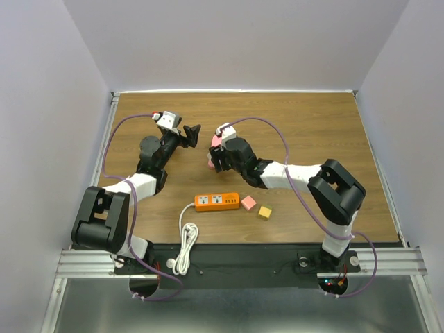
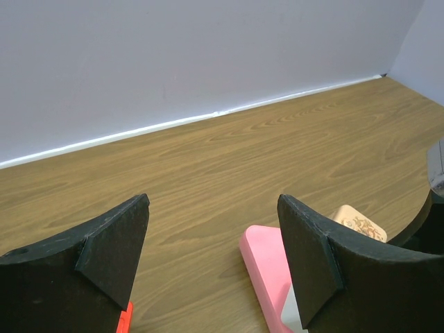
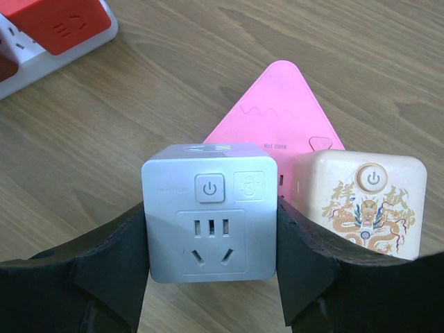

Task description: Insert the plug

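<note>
My right gripper (image 3: 209,232) is shut on a grey cube plug adapter (image 3: 209,211), one finger on each side of it. The cube's face shows a power button and a socket. Just behind it lies a pink triangular power strip (image 3: 277,104) with a cream dragon-printed cube (image 3: 368,201) on it. The grey cube's prongs are hidden. In the top view the right gripper (image 1: 215,158) is at the table's middle over the pink strip (image 1: 216,141). My left gripper (image 1: 191,133) is open and empty just left of it. Its wrist view shows the pink strip (image 2: 267,267) beside its right finger.
An orange power strip (image 1: 216,201) lies near the front with its white cable (image 1: 185,246) coiled at the edge; it is not the white one in the right wrist view (image 3: 55,28). A pink cube (image 1: 248,202) and a yellow cube (image 1: 264,212) lie right of it.
</note>
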Robot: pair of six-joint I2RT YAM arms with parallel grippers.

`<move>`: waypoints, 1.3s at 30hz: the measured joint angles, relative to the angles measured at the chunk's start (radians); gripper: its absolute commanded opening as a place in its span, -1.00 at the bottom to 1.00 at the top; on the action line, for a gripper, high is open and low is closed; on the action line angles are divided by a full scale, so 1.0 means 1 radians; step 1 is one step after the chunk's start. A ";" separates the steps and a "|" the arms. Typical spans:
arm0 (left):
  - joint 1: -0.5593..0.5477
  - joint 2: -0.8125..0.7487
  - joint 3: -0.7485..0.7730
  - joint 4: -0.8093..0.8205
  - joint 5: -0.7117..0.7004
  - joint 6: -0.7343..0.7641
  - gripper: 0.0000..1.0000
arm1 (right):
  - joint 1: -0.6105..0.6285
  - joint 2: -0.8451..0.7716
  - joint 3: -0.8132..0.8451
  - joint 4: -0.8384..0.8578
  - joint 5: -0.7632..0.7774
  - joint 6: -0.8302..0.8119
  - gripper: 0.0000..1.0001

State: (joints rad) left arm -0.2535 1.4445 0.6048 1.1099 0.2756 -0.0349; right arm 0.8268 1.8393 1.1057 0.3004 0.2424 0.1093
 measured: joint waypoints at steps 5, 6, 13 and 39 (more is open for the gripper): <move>0.000 0.000 0.000 0.000 0.000 0.000 0.71 | 0.000 0.013 0.014 0.002 0.010 0.000 -0.99; 0.000 0.000 0.000 0.000 0.000 0.000 0.71 | 0.000 0.016 0.018 0.002 0.013 0.000 -0.99; 0.000 0.000 0.000 0.000 0.000 0.000 0.72 | 0.000 0.037 0.043 0.000 0.028 0.009 -0.99; 0.000 0.031 0.026 -0.012 0.001 0.000 0.71 | 0.000 0.101 0.127 -0.019 0.072 0.054 -0.99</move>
State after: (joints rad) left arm -0.2535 1.4754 0.6308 1.0981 0.2768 -0.0345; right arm 0.8265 1.9408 1.2327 0.2813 0.3145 0.1631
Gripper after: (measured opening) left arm 0.855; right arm 0.668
